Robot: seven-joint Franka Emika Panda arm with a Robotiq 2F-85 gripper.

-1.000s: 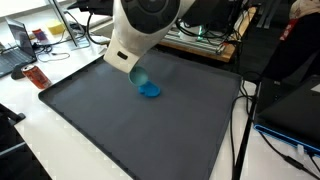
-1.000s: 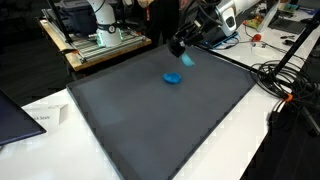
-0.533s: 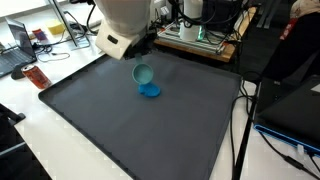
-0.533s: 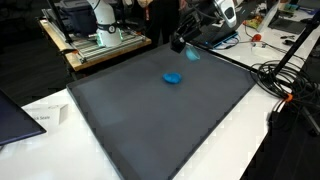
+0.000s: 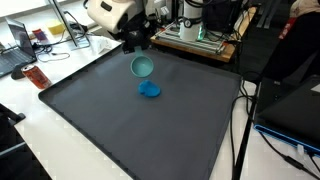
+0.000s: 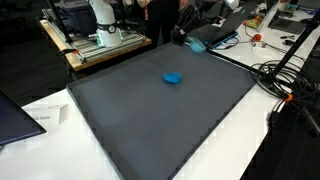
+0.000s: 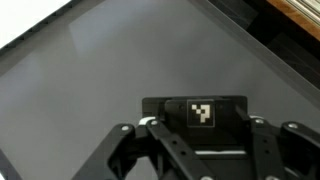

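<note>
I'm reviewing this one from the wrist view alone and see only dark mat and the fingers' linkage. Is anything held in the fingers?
Observer: Yes. In both exterior views a teal cup hangs from the fingers, clear of the mat.
Operator: Is it upright?
Observer: No, it's tilted, and its opening faces the camera in an exterior view.
Operator: Is anything lying on the mat?
Observer: A small blue object lies there, apart from the cup.
</note>
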